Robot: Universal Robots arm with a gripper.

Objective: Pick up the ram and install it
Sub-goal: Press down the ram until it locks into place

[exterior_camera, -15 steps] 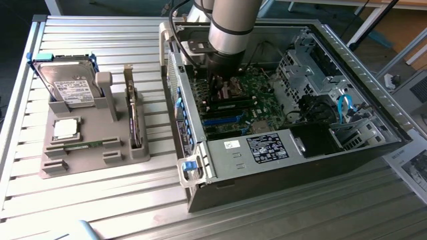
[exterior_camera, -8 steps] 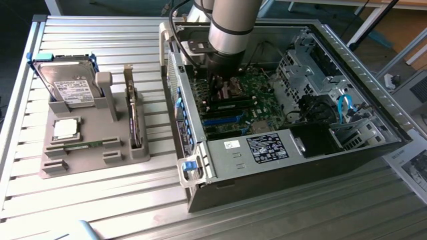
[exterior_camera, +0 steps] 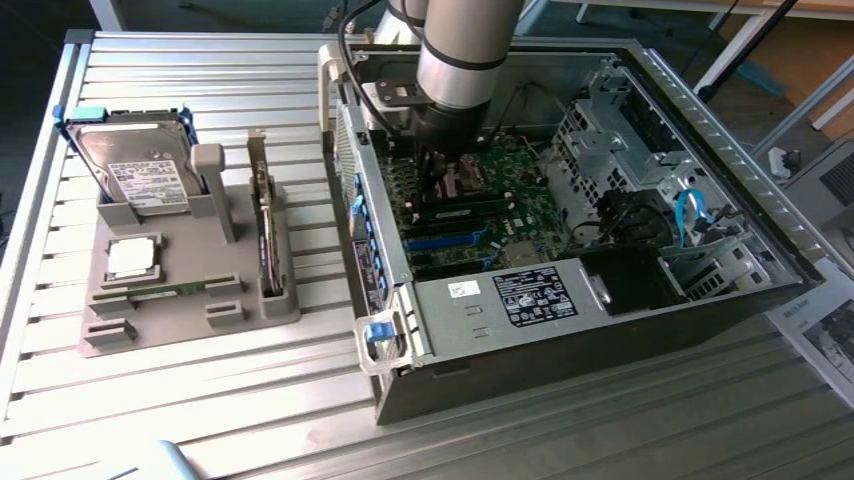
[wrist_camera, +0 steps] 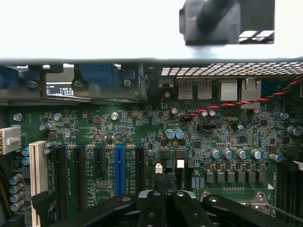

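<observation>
The ram (exterior_camera: 170, 290) is a thin green stick lying in a slot of the grey holder (exterior_camera: 114, 335), on the exterior view's left, outside the computer. My gripper (exterior_camera: 447, 178) is far from it, reaching down inside the open computer case (exterior_camera: 534, 310) and hanging just above the green motherboard (exterior_camera: 527, 205). In the wrist view the gripper (wrist_camera: 164, 178) is shut, its black fingers (wrist_camera: 152, 203) pressed together with nothing visible between them. It hangs over the motherboard (wrist_camera: 142, 123) beside the black and blue expansion slots (wrist_camera: 119, 163).
The holder also carries an upright hard drive (exterior_camera: 134, 165), a square silver processor chip (exterior_camera: 130, 258) and an upright expansion card (exterior_camera: 267, 235). Inside the case are a metal drive cage (exterior_camera: 601, 130), blue cables (exterior_camera: 687, 215) and a grey power supply (exterior_camera: 541, 295). A red-black wire (wrist_camera: 246, 101) crosses the board.
</observation>
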